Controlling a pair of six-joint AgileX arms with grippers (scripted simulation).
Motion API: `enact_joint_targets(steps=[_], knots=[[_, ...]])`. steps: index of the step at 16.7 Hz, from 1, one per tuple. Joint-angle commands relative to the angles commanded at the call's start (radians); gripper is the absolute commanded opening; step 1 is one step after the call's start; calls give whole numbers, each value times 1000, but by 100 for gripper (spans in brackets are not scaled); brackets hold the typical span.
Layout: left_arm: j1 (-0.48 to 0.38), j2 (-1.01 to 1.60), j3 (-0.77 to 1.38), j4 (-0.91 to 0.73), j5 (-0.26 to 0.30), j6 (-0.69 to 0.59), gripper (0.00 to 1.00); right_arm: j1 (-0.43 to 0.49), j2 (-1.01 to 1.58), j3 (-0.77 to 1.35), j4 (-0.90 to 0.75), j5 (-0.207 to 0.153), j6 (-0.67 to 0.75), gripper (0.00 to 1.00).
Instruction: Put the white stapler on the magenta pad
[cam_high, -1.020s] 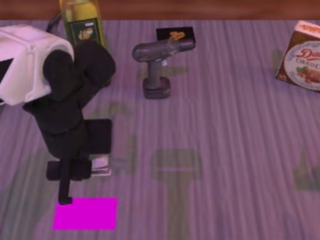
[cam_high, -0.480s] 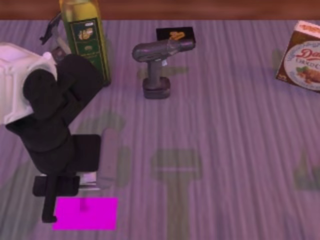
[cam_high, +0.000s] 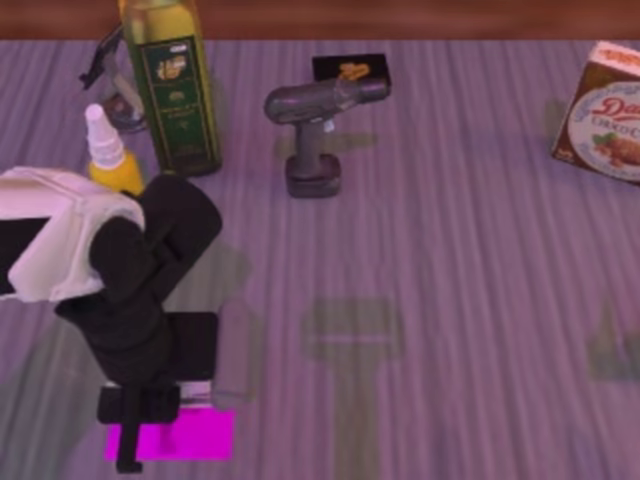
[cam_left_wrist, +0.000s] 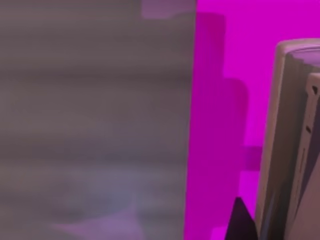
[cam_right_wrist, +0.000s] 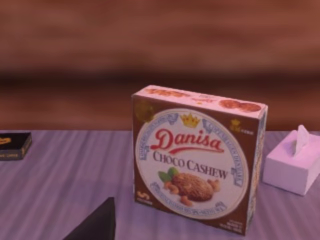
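Left claw (cam_high: 135, 440) grips smooth white stapler (cam_left_wrist: 292, 150) — over flat magenta pad (cam_high: 200, 437).

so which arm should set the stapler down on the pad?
Left. Its gripper already holds the small pale white stapler directly above the flat magenta pad. The right arm isn't visible from above; its camera faces the brown cookie box.

A flat bright magenta pad (cam_high: 195, 437) lies on the purple-grey streaked bench (cam_high: 470, 290), near a pale white-lilac stapler (cam_left_wrist: 292, 150) and far from a brown-and-white printed biscuit box (cam_right_wrist: 197, 157).
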Motion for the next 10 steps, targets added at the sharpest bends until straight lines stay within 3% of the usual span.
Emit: enact_joint_targets(steps=[4,8,10], knots=[[-1,57,-73,128,0,3,0,0,0,0,0,0,0,100],[-1,60,-78,135,0,3,0,0,0,0,0,0,0,100],[-1,60,-78,135,0,3,15,0,0,0,0,0,0,100]])
